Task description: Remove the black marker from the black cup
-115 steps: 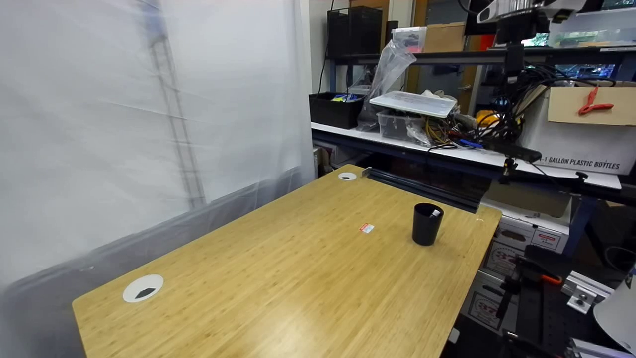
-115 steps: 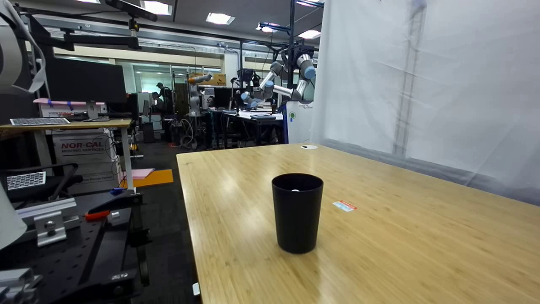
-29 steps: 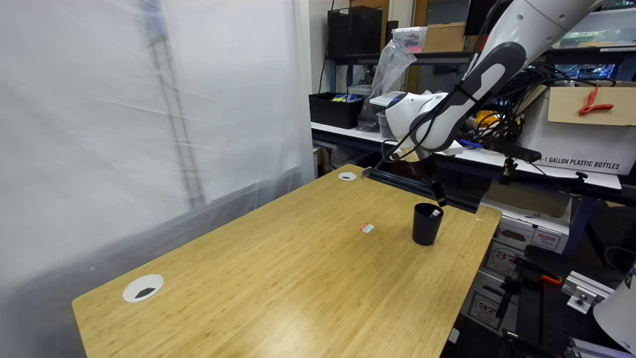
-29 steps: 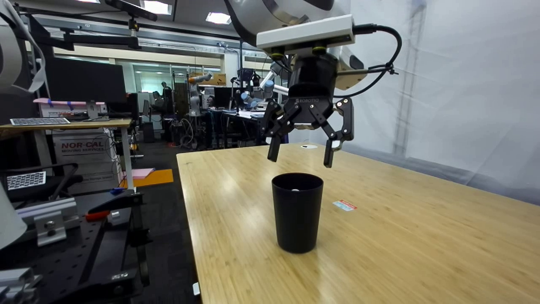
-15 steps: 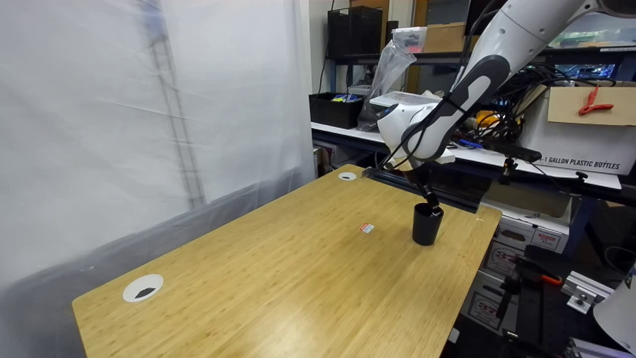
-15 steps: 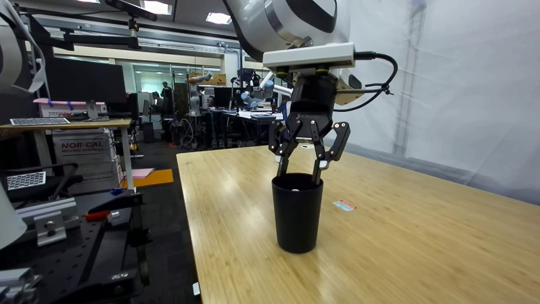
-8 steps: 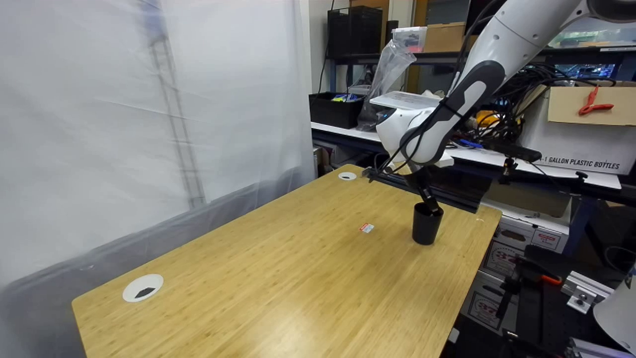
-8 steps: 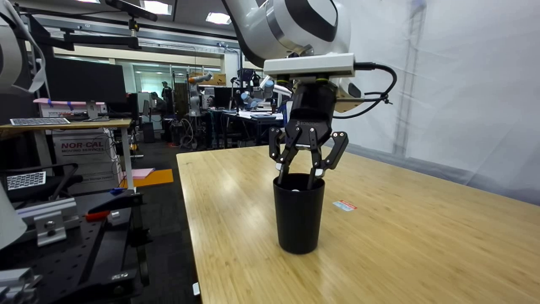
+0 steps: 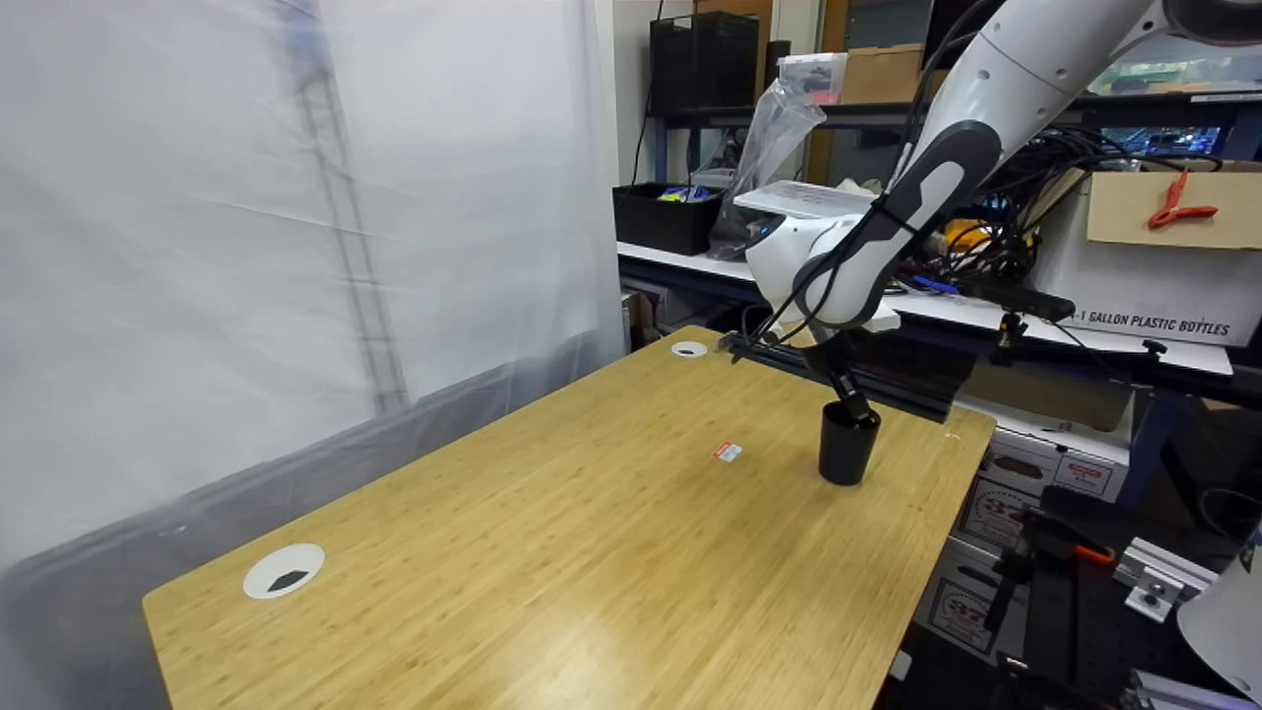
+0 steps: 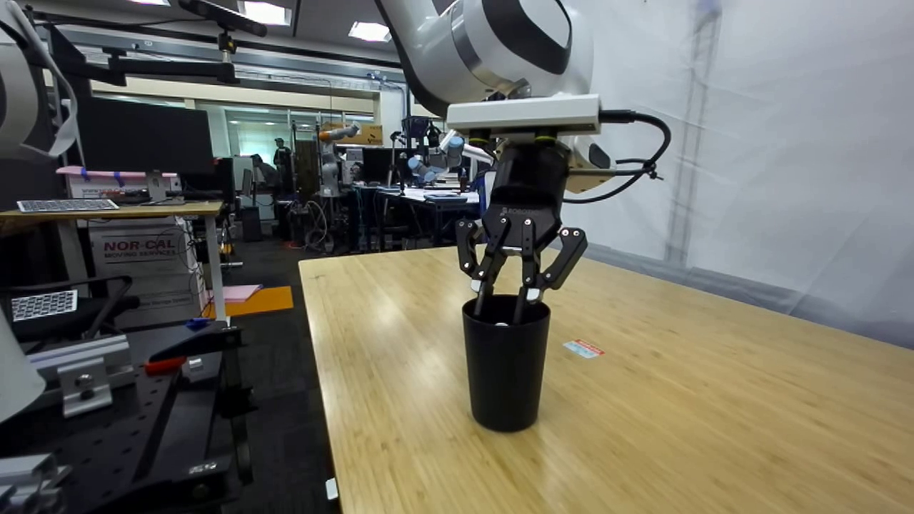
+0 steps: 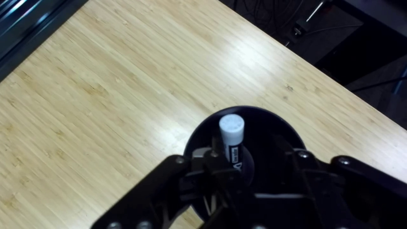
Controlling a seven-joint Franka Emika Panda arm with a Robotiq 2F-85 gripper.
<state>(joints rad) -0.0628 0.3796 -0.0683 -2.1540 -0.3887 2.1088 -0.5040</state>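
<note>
The black cup (image 9: 848, 456) stands upright on the wooden table in both exterior views. Inside it leans the black marker, its white end (image 11: 231, 127) and dark label showing in the wrist view; only a white spot of the marker (image 10: 501, 324) shows over the rim in an exterior view. From above, my gripper (image 10: 501, 313) reaches into the cup's mouth, its fingertips below the rim. The jaws are part-way apart. In the wrist view the marker is close beside the left finger (image 11: 219, 144), with a dark gap to the right one. Whether that finger touches it I cannot tell.
The wooden table (image 9: 552, 523) has an edge close to the cup's side. A small red-and-white sticker (image 10: 583, 348) lies flat beyond the cup. White round discs (image 9: 284, 571) are set in the tabletop. A dark rail (image 9: 838, 370) runs along one table end, and a pale curtain (image 9: 473, 197) hangs alongside.
My gripper has come down from above the cup into its mouth. Its fingers have drawn closer together over the last second. The cup has shifted very slightly.
</note>
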